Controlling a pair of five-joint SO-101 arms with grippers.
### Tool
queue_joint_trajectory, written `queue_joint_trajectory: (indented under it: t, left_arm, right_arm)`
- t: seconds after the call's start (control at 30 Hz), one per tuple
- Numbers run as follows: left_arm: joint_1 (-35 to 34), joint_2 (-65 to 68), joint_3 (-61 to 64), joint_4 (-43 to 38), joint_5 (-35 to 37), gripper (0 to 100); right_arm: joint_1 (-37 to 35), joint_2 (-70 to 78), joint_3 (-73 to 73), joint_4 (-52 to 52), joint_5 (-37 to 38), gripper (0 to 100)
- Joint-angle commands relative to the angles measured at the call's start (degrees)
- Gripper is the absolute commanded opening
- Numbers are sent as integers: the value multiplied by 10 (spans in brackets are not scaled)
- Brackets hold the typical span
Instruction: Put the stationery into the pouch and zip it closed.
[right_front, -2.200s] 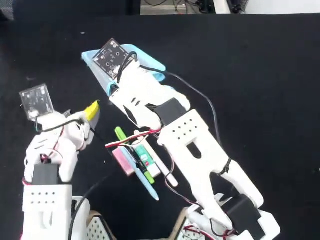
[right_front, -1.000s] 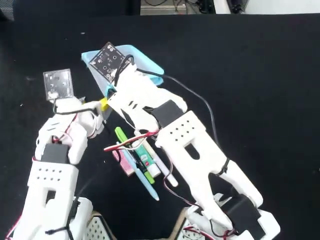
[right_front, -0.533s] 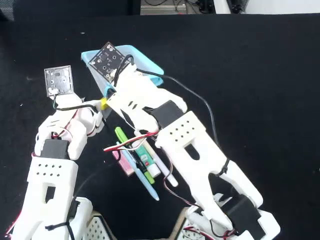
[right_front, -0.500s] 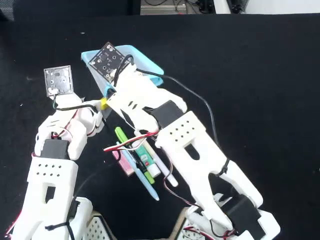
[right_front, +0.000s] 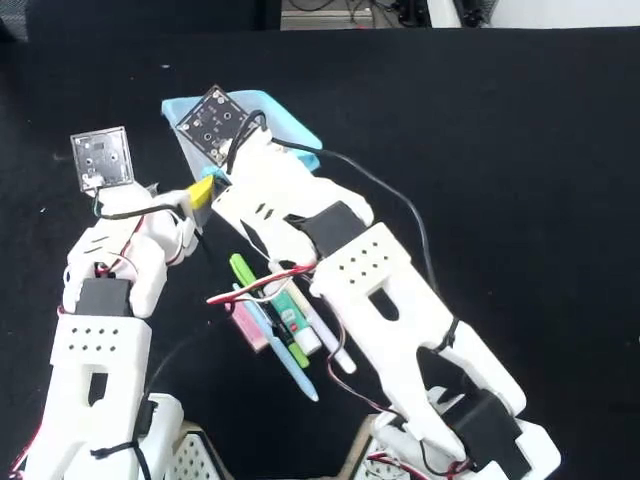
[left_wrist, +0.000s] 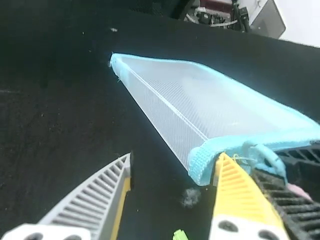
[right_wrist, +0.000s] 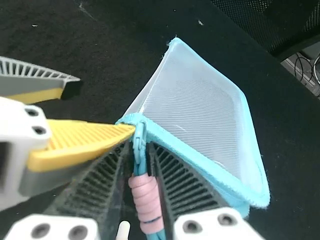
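**Desk:** What does the overhead camera show?

**Photographer:** Two white arms at a light-blue mesh pouch (right_front: 275, 112), which lies toward the far left corner of the table (right_front: 520, 150). The left gripper (right_front: 198, 198) sits at the pouch's near end, just beside the right arm (right_front: 330, 235), whose wrist covers that end. The loose stationery lies bunched nearer the table's front edge, between the two arms and outside the pouch: a green highlighter (right_front: 242, 270), a pink eraser (right_front: 245, 322), a blue pen (right_front: 295, 368) and a white pen (right_front: 335, 350).

**Desk:** And the left wrist camera?

**Photographer:** The left gripper's jaws stand wide apart. Its yellow finger (left_wrist: 240, 195) touches the pouch's teal-edged corner. The grey finger (left_wrist: 95, 200) is off the pouch, over bare black table.

**Desk:** The right wrist camera?

**Photographer:** The right gripper (right_wrist: 140, 165) is pinched narrow on the strap at the pouch's teal edge. Its black ribbed fingers (right_wrist: 185, 185) sit on either side, with a pink ribbed piece (right_wrist: 145, 197) between them. The tip of the left gripper's yellow finger touches that same corner. I cannot tell whether the zip is open.
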Motion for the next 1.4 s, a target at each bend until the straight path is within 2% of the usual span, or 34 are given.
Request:
queue_joint_trajectory:
  t: [0.0, 0.1, 0.27, 0.4, 0.47, 0.63, 0.87, 1.07, 1.23, 1.3, 1.37]
  left_arm:
    - [-7, -1, 0, -25, 5, 266]
    - [-7, -2, 15, -40, 5, 241]
    - [20, -6, 15, -37, 5, 37]
    - [35, -7, 9, -38, 14, 30]
    - [35, -7, -12, -26, 47, 32]
    - [35, -1, -152, 108, 85, 32]
    - [7, 34, -377, 287, 83, 33]
    - [29, 171, -493, 403, 51, 34]
    - [27, 288, -645, 521, 49, 33]
    - [27, 330, -691, 555, 49, 34]
    - [27, 363, -722, 578, 49, 35]
  right_arm:
    - [-7, -28, -3, -1, -2, 11]
    - [-7, -27, -3, -1, -2, 11]
    - [-7, -25, -2, -1, -2, 11]
    - [-5, -31, -2, 1, -2, 11]
    - [-4, -42, 0, 1, -2, 11]
    - [-4, -110, -4, 9, -2, 11]
    - [48, -187, -102, 110, -5, 10]
    - [54, -186, -197, 214, -6, 10]
    - [53, -185, -190, 246, -9, 11]
    - [47, -185, -167, 248, -47, 15]
    - [18, -187, -137, 244, -88, 68]
